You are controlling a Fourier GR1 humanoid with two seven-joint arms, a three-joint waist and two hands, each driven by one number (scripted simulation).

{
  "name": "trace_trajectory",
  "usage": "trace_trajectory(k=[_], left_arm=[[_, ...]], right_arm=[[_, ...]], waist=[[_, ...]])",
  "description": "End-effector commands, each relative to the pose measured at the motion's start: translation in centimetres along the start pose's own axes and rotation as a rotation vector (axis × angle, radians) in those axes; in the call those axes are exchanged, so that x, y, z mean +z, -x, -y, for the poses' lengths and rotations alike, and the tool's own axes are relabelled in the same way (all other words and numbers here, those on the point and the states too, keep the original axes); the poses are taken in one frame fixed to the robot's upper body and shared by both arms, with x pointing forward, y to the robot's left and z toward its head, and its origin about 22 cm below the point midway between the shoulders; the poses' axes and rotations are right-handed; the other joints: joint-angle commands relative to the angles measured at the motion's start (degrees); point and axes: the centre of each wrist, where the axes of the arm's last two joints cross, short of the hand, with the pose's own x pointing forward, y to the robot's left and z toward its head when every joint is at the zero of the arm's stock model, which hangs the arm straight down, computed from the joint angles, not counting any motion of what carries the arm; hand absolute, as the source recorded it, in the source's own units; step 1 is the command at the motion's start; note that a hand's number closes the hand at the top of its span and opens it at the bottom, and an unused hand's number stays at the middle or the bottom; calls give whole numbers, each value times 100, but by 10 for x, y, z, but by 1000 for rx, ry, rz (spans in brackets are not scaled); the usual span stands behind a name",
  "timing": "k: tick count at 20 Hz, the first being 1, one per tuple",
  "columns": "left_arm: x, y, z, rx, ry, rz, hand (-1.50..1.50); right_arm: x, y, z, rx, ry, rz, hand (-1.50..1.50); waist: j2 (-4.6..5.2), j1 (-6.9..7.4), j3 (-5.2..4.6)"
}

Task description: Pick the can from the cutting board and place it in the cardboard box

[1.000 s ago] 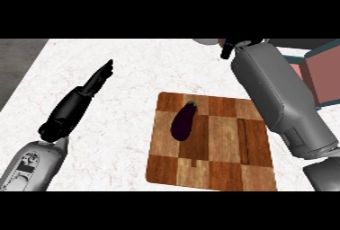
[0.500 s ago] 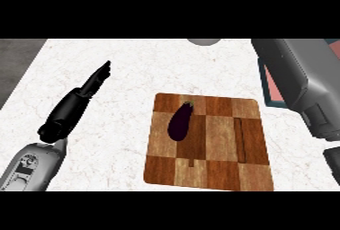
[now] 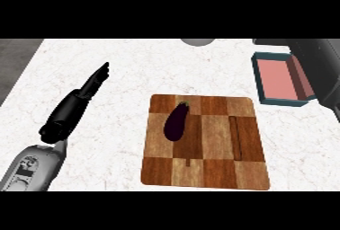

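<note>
No can shows on the wooden cutting board (image 3: 219, 170); only a dark purple eggplant (image 3: 176, 122) lies on its upper left part. The box (image 3: 271, 96), with teal walls and a pink floor, stands at the right, beyond the board's far right corner. My right forearm (image 3: 322, 67) runs along the right edge, beside the box. A dark sliver of an object shows at the top edge, above the box's far end. My left hand (image 3: 90, 87) rests open at the left, fingers straight and pointing away, holding nothing.
A grey rounded object (image 3: 196, 41) sits at the counter's far edge, cut off by the view's top. White marble counter (image 3: 133, 67) lies between my left hand and the board. The counter's left edge runs across the view's upper left corner.
My right arm has swung to the right, from above the board's far right corner to the view's right edge, uncovering the box. The left hand and eggplant have not moved.
</note>
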Motion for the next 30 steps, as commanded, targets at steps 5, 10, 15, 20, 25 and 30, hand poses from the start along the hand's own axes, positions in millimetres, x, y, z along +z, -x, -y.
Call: trace_trajectory(k=[5,10,15,20,25,30], left_arm=[[6,9,-1,9,-14,-17,0],[8,8,-15,-5,-24,-20,0],[12,14,-5,15,-25,-34,0],[12,5,-9,5,-38,-24,0],[8,6,-2,18,-46,-28,0],[13,9,-15,-8,-60,-36,0]], right_arm=[[-37,38,-4,123,-289,-128,150],[-46,79,-28,134,-446,-156,150],[-54,94,-29,211,-611,-197,150],[-51,112,-44,104,-719,-84,-150],[-69,115,-22,-139,-541,44,-150],[-86,103,16,-681,-249,-40,-150]], waist=[[-38,-129,3],[-37,-116,7],[-76,-177,2],[-76,-164,7],[-75,-185,13],[-114,-300,37]])
